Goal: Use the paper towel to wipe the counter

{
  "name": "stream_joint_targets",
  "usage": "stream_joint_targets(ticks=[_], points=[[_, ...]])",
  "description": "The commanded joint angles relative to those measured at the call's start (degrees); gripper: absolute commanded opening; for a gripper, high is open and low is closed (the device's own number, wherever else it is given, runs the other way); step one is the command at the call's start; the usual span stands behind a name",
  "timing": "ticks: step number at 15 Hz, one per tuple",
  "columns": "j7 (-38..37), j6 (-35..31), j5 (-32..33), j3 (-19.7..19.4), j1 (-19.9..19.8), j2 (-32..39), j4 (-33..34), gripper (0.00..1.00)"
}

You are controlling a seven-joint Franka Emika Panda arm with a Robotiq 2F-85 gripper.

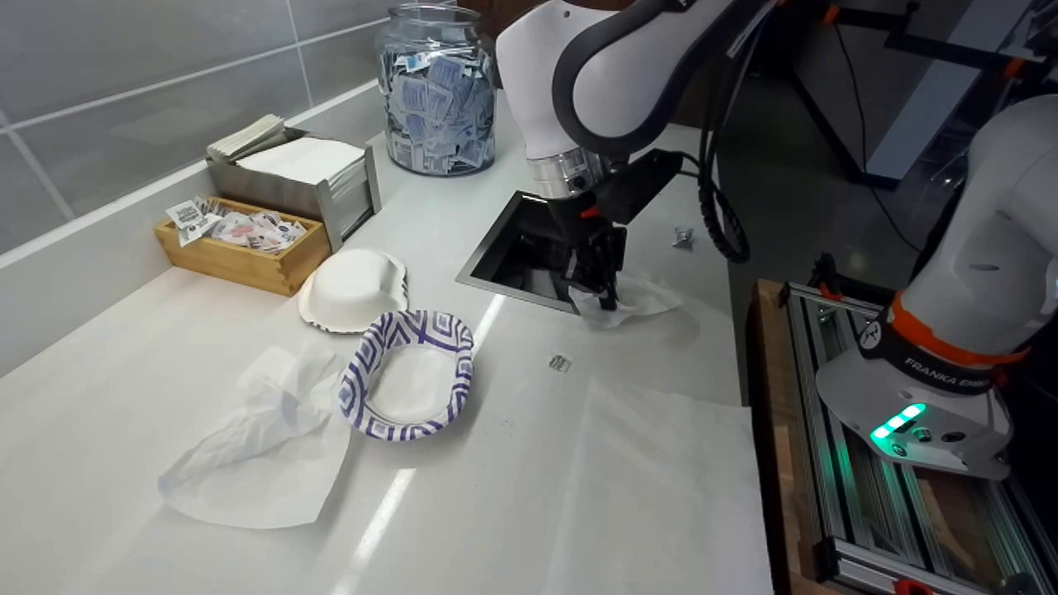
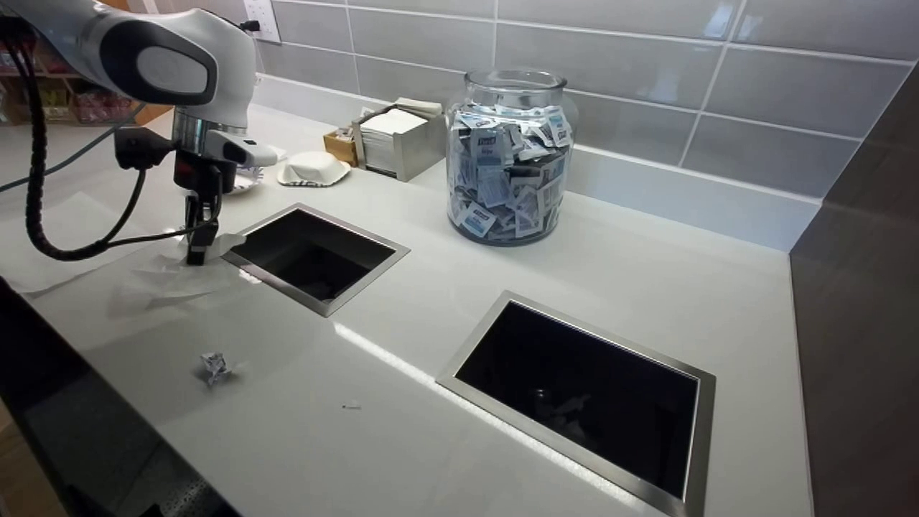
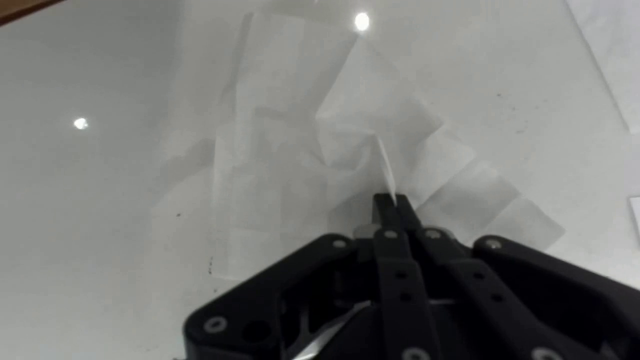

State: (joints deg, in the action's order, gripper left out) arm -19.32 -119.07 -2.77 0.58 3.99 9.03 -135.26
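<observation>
Ideally, the fingers (image 3: 385, 212), clamped on the paper towel (image 3: 400, 115), should press it flat against the desk (image 3: 545, 160), sweeping toward the specks (image 3: 514, 109) at the wrist view's two o'clock.

From here I see a white counter (image 1: 483, 508) — on it a jar (image 1: 438, 111), napkin holder (image 1: 281, 197), box (image 1: 223, 261), overturned bowl (image 1: 351, 285), patterned bowl (image 1: 423, 330), wad (image 1: 277, 409), flat sheet (image 1: 669, 487), tag (image 1: 559, 363), scrap (image 2: 215, 367) — and the towel (image 1: 643, 299).

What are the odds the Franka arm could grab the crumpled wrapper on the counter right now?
Probably not immediately: its pincer is shut on the paper towel. Nothing visible stands between it and the crumpled wrapper, though.
</observation>
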Motion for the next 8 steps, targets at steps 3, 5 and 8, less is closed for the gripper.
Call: stream_joint_targets(ticks=[3,5,8], points=[[-6.14,-1.67,12.06,-2.26,-0.23,-0.04,-1.33,0.0],[-8.07,-1.8,15.66,-2.83,-0.36,-0.09,-1.51,0.0],[-11.37,-3.12,21.25,-3.69,-0.55,-0.72,-2.24,0.0]])
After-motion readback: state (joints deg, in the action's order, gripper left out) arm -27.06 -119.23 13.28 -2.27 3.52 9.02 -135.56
